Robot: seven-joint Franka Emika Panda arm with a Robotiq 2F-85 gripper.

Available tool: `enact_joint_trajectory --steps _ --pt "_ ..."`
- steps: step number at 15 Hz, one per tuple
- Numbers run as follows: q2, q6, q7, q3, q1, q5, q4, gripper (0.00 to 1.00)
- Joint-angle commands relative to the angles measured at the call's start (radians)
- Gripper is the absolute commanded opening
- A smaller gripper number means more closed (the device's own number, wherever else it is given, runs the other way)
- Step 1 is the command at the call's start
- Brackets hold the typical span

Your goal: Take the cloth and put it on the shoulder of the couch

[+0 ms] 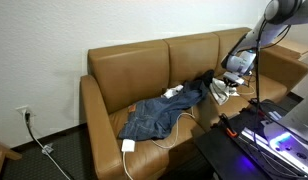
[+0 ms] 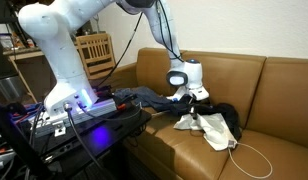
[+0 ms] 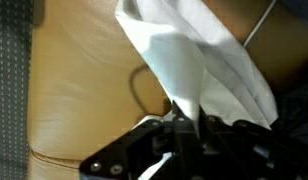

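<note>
the claw (image 3: 184,128) is clamped shut on a fold of the white cloth (image 3: 209,60), and the rest of the cloth lies bunched on the seat of the brown leather couch (image 1: 134,70) right under it. a dark blue garment (image 1: 159,112) sprawls across the cushions just beside the cloth. the couch's padded arm (image 1: 92,105) at the garment's end is well apart from the cloth.

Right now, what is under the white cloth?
The tan couch seat shows under the cloth, and a dark garment pokes out at its edge. What lies beneath its middle is covered.
</note>
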Motion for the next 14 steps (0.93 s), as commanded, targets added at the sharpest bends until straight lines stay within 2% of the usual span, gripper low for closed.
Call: enact_joint_trajectory --steps 1,2,4,8,10,14 --pt "-0.007 -0.01 0.004 0.034 -0.053 -0.028 0.004 0.02" --pt "-0.021 -0.02 -0.004 0.05 -0.073 -0.028 -0.004 0.02" --pt "-0.107 -0.044 -0.066 0.148 -0.175 -0.012 -0.058 0.02" --pt "-0.29 0.063 -0.26 0.429 -0.43 0.008 -0.224 0.02" --pt "-0.37 0.078 -0.382 0.58 -0.562 0.026 -0.306 0.02" --pt "-0.507 0.058 -0.52 0.874 -0.816 -0.024 -0.502 0.02"
